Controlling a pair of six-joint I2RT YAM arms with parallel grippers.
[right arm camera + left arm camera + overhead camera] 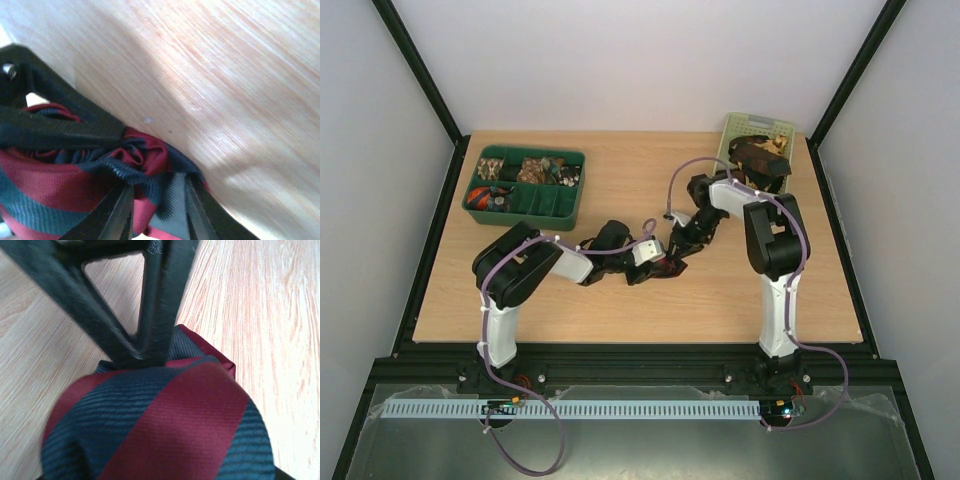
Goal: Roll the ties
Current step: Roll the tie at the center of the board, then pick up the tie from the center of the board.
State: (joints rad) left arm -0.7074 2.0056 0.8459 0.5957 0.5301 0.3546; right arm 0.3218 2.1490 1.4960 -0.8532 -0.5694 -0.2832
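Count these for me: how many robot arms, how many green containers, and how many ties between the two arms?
Robot arms: 2 (left arm, right arm)
Green containers: 2 (dark green tray, pale green basket)
Ties between the arms: 1 (red and navy striped tie)
Total: 5

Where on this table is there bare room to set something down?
Bare wood: the far strip between the green tray and the basket, and the near strip of table between the arm bases. Crowded: the middle, where the left arm and right arm meet over the striped tie.
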